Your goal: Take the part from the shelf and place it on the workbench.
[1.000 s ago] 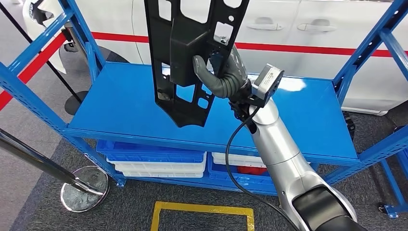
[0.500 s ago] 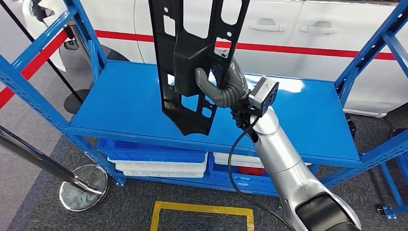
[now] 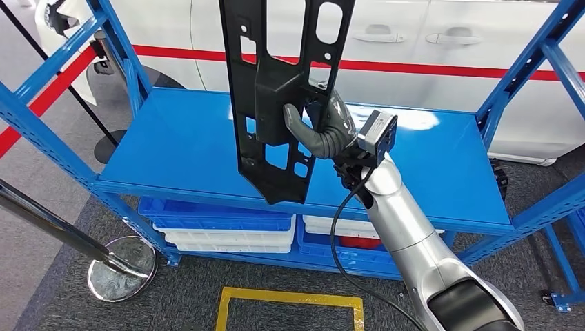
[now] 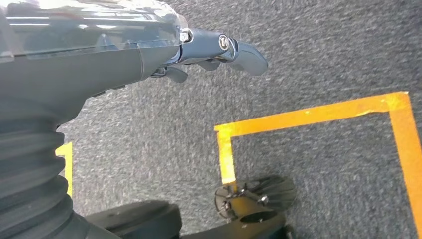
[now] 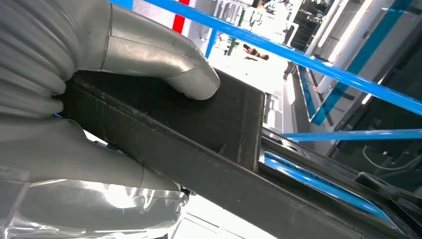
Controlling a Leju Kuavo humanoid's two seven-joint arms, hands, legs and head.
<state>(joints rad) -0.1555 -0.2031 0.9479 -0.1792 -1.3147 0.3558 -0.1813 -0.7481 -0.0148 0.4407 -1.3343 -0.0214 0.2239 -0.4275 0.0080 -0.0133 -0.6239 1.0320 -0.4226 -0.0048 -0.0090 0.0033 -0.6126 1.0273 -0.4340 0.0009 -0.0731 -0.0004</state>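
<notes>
Above the shelf, right robot hand grips perforated black part.

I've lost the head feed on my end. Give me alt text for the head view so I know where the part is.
The right robot hand grips a long black plastic part upright above the blue shelf, its lower end hanging over the shelf's front edge. A white car stands behind a red barrier belt; blue and white bins sit on the level below.

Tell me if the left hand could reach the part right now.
Probably not as it stands. The left hand hangs low over the carpet, while the part is held high above the shelf by the right hand.
</notes>
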